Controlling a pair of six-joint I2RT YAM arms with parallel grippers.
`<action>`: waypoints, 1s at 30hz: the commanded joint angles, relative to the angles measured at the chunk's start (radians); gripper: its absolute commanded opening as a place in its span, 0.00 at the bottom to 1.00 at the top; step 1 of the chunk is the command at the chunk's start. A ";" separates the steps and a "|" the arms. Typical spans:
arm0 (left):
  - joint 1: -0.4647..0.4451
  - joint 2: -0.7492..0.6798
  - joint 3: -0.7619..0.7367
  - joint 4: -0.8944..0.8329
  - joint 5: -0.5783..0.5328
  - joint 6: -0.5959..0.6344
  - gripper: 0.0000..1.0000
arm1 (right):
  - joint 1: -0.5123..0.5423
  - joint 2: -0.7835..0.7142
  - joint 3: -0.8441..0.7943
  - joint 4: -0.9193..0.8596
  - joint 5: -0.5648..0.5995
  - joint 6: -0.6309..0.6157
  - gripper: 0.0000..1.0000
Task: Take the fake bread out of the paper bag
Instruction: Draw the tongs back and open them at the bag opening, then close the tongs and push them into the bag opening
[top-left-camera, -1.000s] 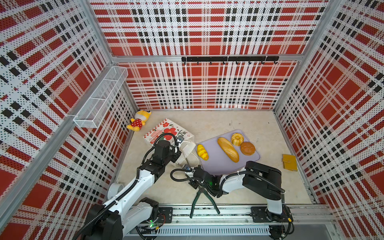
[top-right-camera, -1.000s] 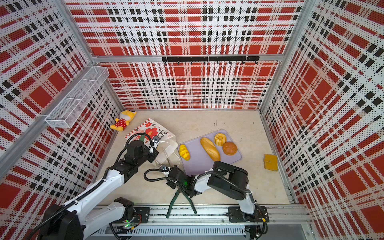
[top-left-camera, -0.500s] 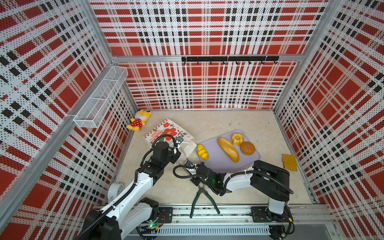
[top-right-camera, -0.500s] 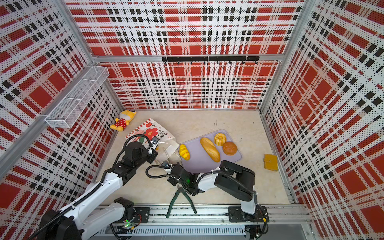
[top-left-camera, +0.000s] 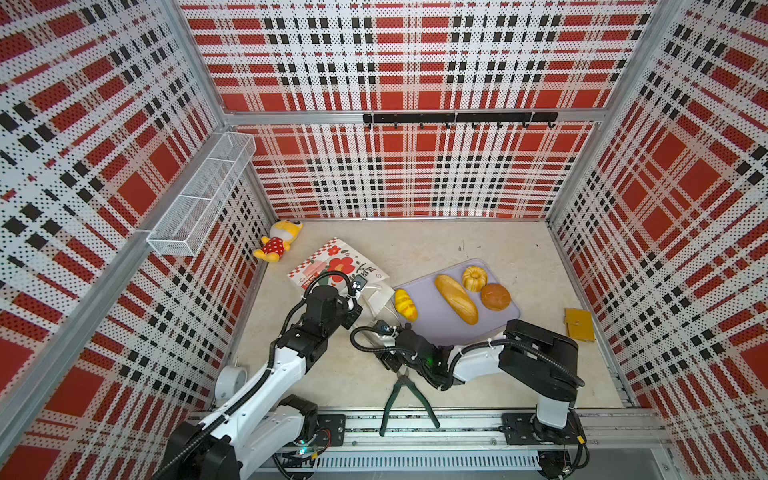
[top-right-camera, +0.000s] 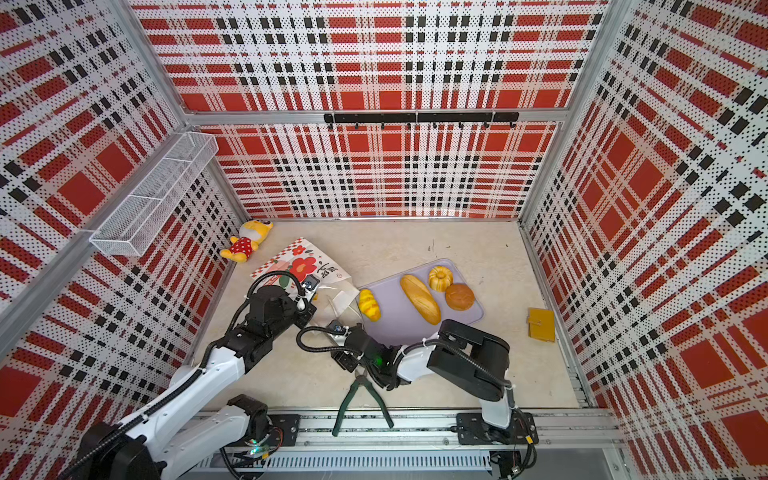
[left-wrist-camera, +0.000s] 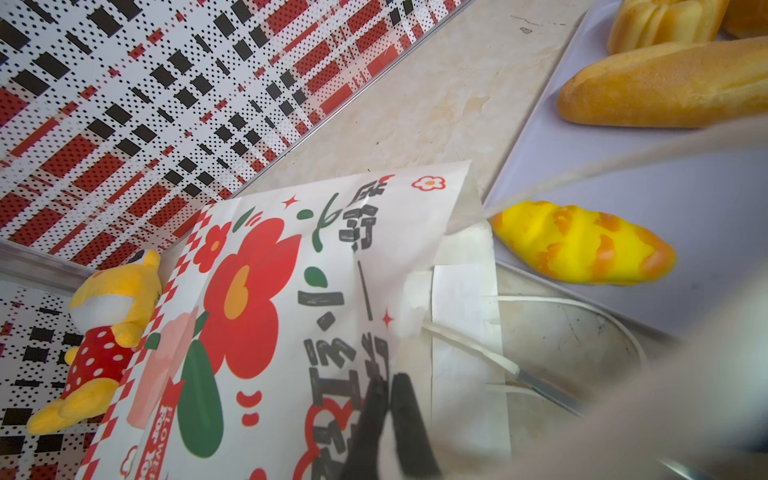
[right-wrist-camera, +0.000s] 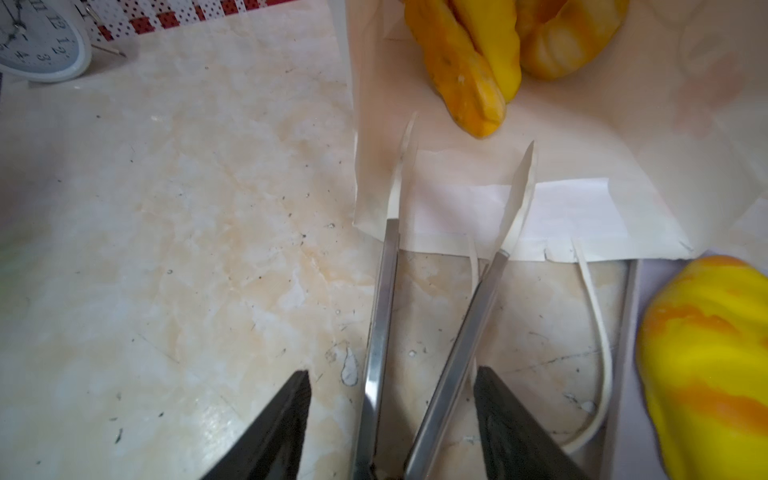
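Left gripper clamped on the top edge of the bag, which lies on its side. Right gripper holds tongs, tips apart inside the bag mouth. Bread in the bag; four pieces on the tray.

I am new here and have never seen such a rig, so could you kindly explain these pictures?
Two robot arms work on a table. Both top views look down from overhead; each wrist view comes from a camera on one arm. The left gripper pinches the top side of the paper bag, which lies flat. The right gripper carries metal tongs, spread at the bag's mouth, where fake bread shows inside. Four breads sit on the lilac tray. A plush doll, clock, pliers and wallet lie around.
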 joint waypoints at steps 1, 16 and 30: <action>-0.008 -0.010 -0.014 0.008 0.018 -0.008 0.00 | 0.002 0.049 0.047 -0.017 -0.018 0.016 0.62; -0.009 -0.022 -0.036 0.034 0.025 -0.019 0.00 | 0.019 0.035 0.130 -0.182 0.070 -0.010 0.25; -0.010 -0.024 -0.035 0.039 0.033 -0.006 0.00 | -0.007 -0.109 0.095 -0.206 0.082 -0.018 0.24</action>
